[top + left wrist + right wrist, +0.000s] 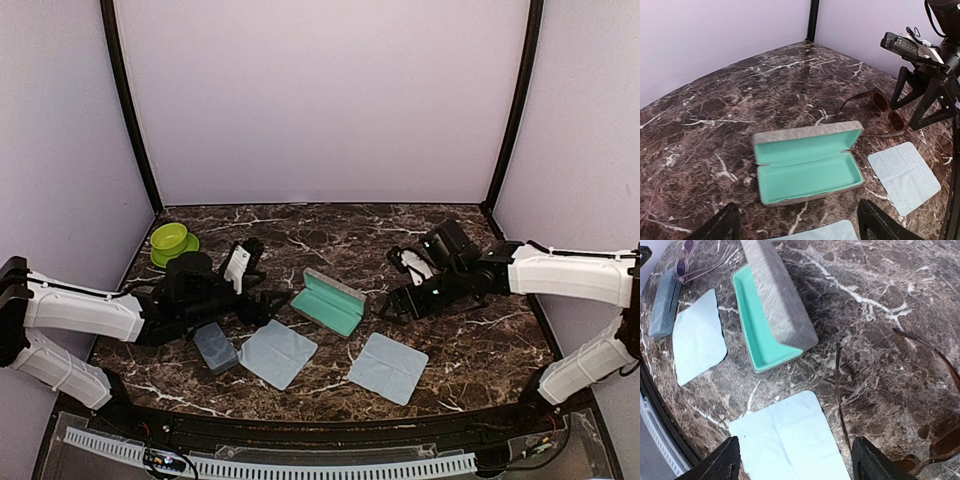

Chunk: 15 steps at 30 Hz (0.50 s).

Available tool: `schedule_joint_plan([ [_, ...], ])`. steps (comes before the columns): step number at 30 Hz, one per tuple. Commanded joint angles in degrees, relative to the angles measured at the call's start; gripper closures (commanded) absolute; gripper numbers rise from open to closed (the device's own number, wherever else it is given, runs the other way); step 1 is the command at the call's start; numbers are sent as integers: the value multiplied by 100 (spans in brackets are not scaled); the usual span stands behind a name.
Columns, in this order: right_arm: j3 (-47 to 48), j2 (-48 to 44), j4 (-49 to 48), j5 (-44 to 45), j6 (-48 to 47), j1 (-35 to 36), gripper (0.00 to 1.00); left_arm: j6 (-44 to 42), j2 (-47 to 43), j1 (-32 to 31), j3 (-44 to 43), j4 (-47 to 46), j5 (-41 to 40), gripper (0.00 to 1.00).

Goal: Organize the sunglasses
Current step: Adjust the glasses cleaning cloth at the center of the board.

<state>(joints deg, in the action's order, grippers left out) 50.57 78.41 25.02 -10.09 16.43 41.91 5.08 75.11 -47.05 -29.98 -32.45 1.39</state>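
An open case (807,162), grey outside and teal inside, lies in the middle of the dark marbled tabletop (300,235) with its lid tipped back and nothing in it. To the right of this case, as the overhead camera has it, lies a pair of brown sunglasses (882,107), its temples unfolded and flat on the stone. The right claw (796,442) stands low over that pair with its fingers (900,95) spread. One temple runs between the fingers, but neither is seen pressing on the frame. On the case's left side a second pair of sunglasses (687,262), thin-framed with purplish lenses, rests just beside one end of a closed grey case (215,347). Whether the two touch cannot be told. The left claw (799,207) hangs on that same left side, facing the open case, fingers (715,225) wide apart and holding nothing. Nearer the arms than the open case lie two pale blue cloths, one (278,352) off its near-left corner and the other (388,367) off its near-right. A green bowl (170,240) sits well beyond and to the left of the case.
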Motion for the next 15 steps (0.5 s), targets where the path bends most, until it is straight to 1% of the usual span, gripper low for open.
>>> schedule_joint_plan([
  [1, -490, -268, -493, 142, 225, 493, 25, -36, 175, -568, 51, -72, -136, 18],
  [6, -883, -89, -556, 295, 340, 1132, 27, 243, 490, -935, -1, -78, -573, 19],
  [10, -1120, 40, -627, 365, 507, 1506, 27, 528, 527, -995, 22, -133, -767, 19],
  [15, -1417, -7, -835, 293, 852, 1814, 27, 506, 434, -1075, 1, 44, -937, 19],
])
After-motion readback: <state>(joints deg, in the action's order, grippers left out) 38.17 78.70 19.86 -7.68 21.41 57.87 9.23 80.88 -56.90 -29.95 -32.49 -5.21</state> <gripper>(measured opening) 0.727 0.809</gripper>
